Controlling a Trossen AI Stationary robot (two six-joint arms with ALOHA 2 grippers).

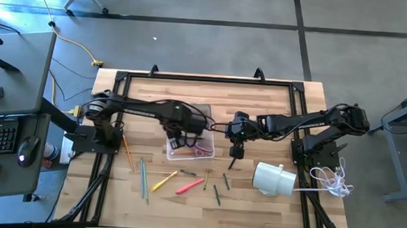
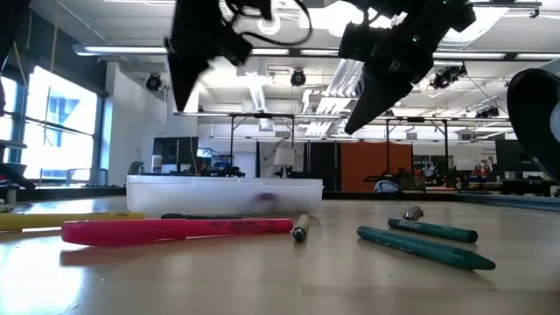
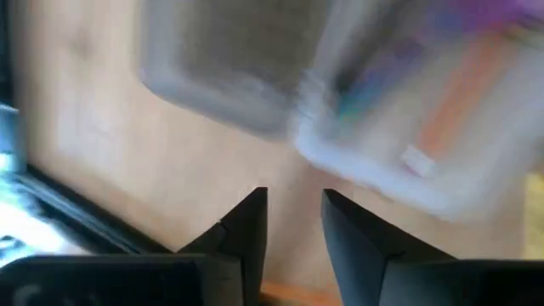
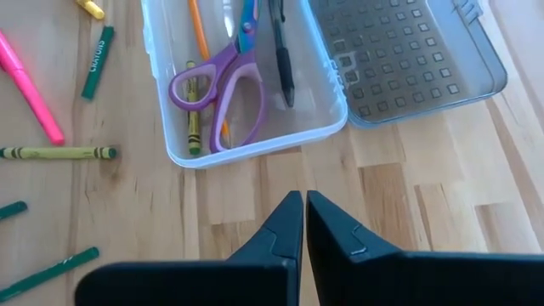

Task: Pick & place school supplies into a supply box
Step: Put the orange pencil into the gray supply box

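Right gripper (image 4: 303,201) hung over bare worktop (image 4: 408,170), jaws closed, empty. Just ahead of them sat the open supply box (image 4: 255,146) holding purple scissors (image 4: 223,89); its lid (image 4: 399,59) lay alongside. Left gripper (image 3: 293,200) hovered near the box, jaws slightly apart, empty.

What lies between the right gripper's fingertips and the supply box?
Only bare wood: the right wrist view shows nothing on the table between the right gripper and the supply box, which holds the purple scissors.

The table (image 4: 408,204) is pale matt wood planks, the box (image 4: 246,149) clear glossy plastic, its lid (image 4: 408,59) greyish translucent ribbed plastic.
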